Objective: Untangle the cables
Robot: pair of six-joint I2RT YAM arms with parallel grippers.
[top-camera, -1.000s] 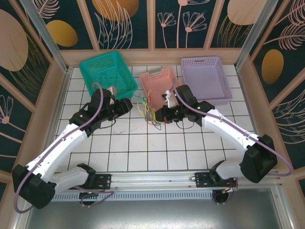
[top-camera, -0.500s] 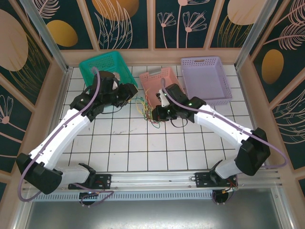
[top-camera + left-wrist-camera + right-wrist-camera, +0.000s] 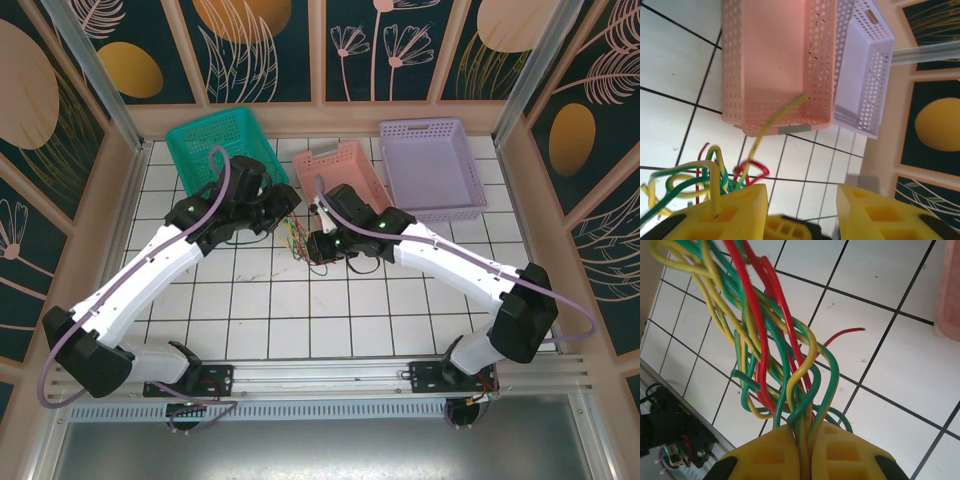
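Observation:
The cables [image 3: 771, 335] are a tangled bunch of green, yellow and red wires. My right gripper [image 3: 802, 440] is shut on several strands of it, and the loops hang above the tiled floor. From above, the cables [image 3: 297, 238] sit between both grippers, with the right gripper [image 3: 316, 243] at their right side. My left gripper [image 3: 289, 206] is just above and left of the bunch. In the left wrist view that gripper [image 3: 800, 202] is open with only floor and part of the right gripper showing between its jaws. Some cables [image 3: 705, 170] drape over the outside of its left finger [image 3: 730, 212].
A green basket [image 3: 222, 150], a pink basket [image 3: 345, 160] and a lilac basket [image 3: 430, 165] stand along the back wall. One yellow wire end [image 3: 782, 112] reaches up to the pink basket's wall [image 3: 770, 60]. Open tiled floor lies in front of the arms.
The right gripper has carried the bunch leftward, away from the pink basket. The left gripper has swung right, from the green basket's edge up to the bunch.

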